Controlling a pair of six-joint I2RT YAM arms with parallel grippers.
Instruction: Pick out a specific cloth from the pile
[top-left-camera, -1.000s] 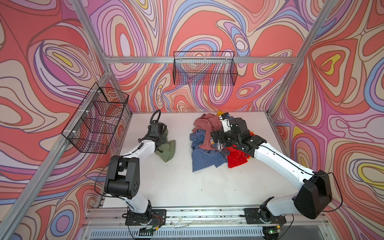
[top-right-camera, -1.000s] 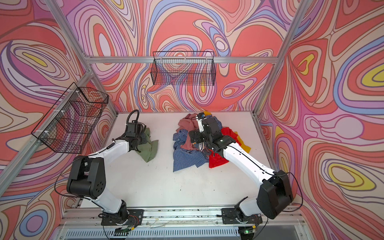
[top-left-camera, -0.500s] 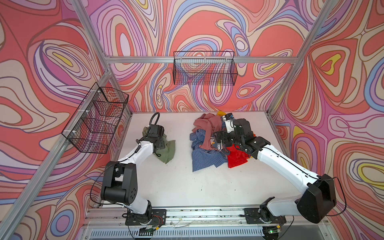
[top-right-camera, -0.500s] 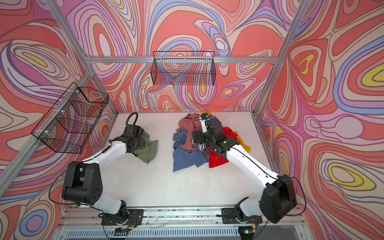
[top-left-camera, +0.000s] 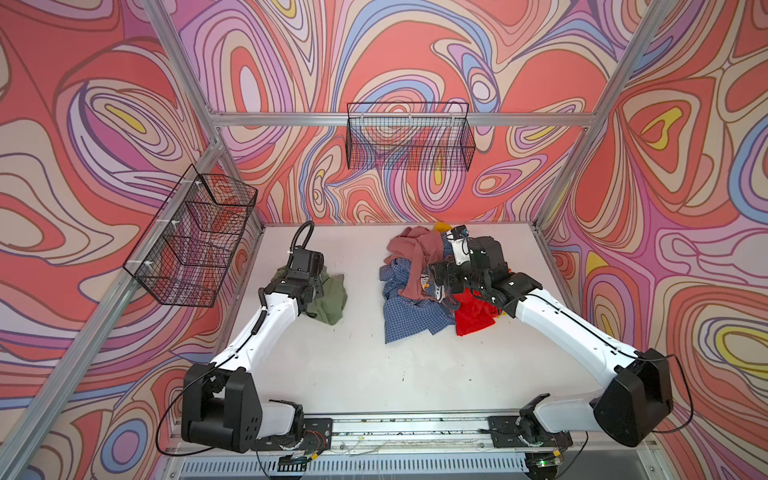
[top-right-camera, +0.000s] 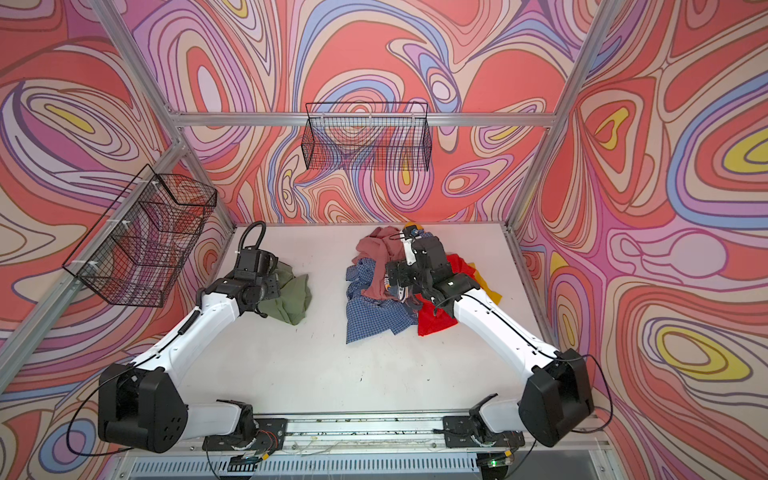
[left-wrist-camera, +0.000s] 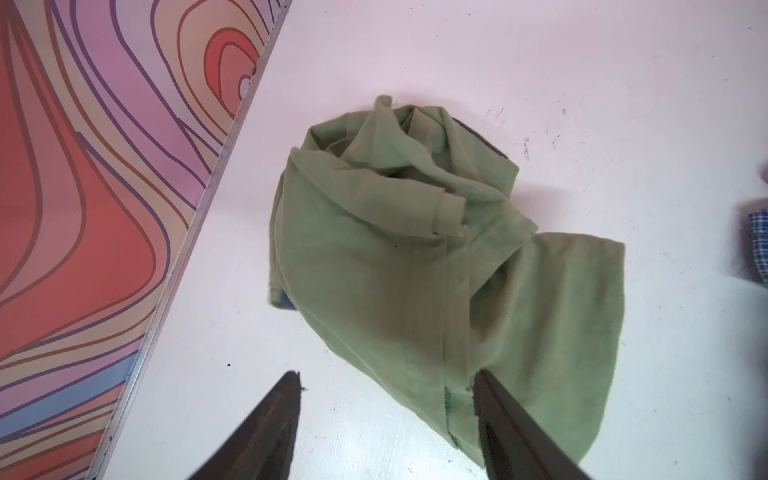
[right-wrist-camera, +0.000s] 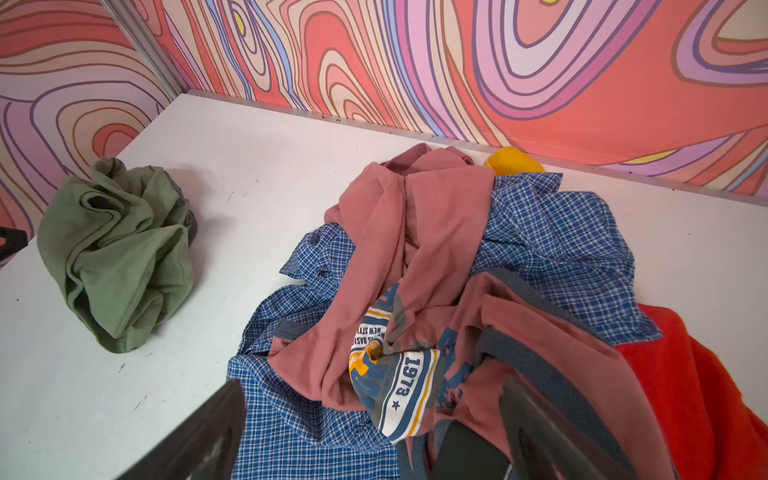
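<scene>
The cloth (left-wrist-camera: 395, 249), plain sage green, lies crumpled on the white table by itself, left of the pile, and shows in both top views (top-left-camera: 332, 299) (top-right-camera: 295, 301) and in the right wrist view (right-wrist-camera: 116, 249). My left gripper (left-wrist-camera: 386, 376) hangs open just over its near edge, with one finger (left-wrist-camera: 498, 411) in front of the hem and nothing held. The pile (top-left-camera: 419, 286) (top-right-camera: 374, 291) mixes a dusty-pink top (right-wrist-camera: 415, 232), a blue checked shirt (right-wrist-camera: 552, 237), red and yellow pieces. My right gripper (right-wrist-camera: 372, 384) stands open above the pile, gripping nothing.
A black wire basket (top-left-camera: 195, 237) hangs on the left wall, another (top-left-camera: 409, 137) on the back wall. The patterned wall and its metal rail (left-wrist-camera: 199, 216) run close beside the green cloth. Bare white table (top-left-camera: 353, 365) lies between the arms.
My left gripper has opened and let go of the green cloth, which now rests on the table, and has drawn back a little. The right arm has barely shifted over the pile.
</scene>
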